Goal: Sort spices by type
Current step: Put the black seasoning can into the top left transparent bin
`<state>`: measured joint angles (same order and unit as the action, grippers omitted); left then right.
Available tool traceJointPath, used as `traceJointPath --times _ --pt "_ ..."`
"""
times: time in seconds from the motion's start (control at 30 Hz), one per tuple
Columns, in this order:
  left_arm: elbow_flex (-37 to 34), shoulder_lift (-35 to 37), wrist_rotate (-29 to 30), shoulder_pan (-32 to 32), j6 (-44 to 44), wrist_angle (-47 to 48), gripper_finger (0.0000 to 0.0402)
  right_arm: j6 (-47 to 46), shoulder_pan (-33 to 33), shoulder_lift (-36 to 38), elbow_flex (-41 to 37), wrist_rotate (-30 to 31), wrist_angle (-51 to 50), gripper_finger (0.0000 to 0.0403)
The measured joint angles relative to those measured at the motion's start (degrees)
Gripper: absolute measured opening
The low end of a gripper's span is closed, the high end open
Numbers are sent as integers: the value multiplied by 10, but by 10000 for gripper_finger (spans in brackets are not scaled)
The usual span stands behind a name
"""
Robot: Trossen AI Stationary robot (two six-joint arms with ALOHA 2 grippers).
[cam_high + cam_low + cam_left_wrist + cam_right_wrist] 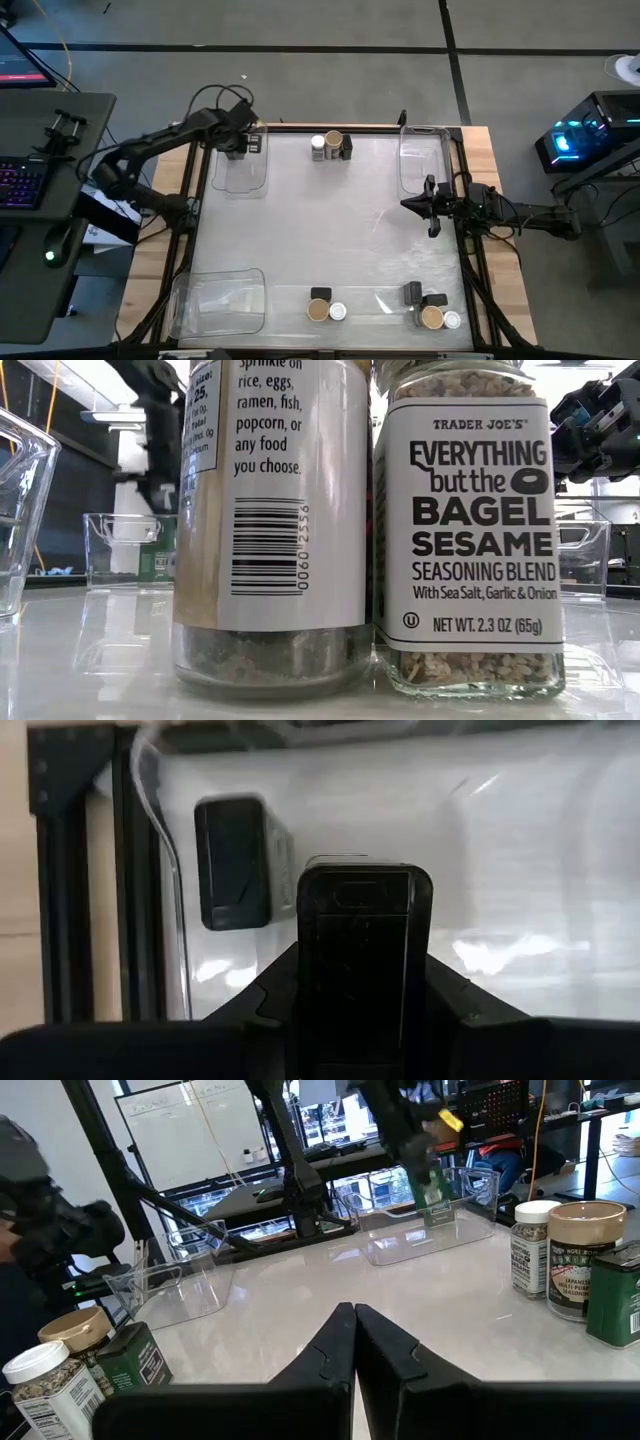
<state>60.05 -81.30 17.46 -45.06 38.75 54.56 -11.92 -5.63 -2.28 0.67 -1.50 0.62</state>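
Note:
My left gripper (pixel 238 148) is over the far-left clear bin (pixel 240 172), shut on a black boxy spice tin (pixel 365 955). A second black tin (pixel 232 860) lies on that bin's floor. My right gripper (pixel 353 1330) is shut and holds nothing, out over the table's right side (pixel 418 205). Spices stand in three clusters. At the far edge are a white-topped jar (pixel 318 146), a tan-topped jar (pixel 333 140) and a black tin (pixel 346 148). A near-middle group (pixel 322 306) and a near-right group (pixel 432 308) stand at the near edge. My left gripper pinches the black tin's upper part (pixel 365 890) between its two fingers (pixel 272 988), one on each opposite side, coming from above and pointing down. The tin stands upright in the hold over the bin. I cannot tell whether its base touches the bin's floor.
A clear bin (pixel 421 160) sits at the far right, and another (pixel 222 302) at the near left. Two tall seasoning jars (pixel 465 520) stand right in front of the low camera. The table's middle (pixel 330 225) is bare.

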Motion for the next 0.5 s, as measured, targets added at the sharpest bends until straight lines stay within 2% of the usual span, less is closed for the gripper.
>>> traceJointPath --times 0.2,0.5 --pt "0 -42 -2 -29 -40 -65 108 0 0 0 0 0 0 0" --pt "0 -72 -6 -69 -39 -75 117 0 0 0 0 0 0 0"
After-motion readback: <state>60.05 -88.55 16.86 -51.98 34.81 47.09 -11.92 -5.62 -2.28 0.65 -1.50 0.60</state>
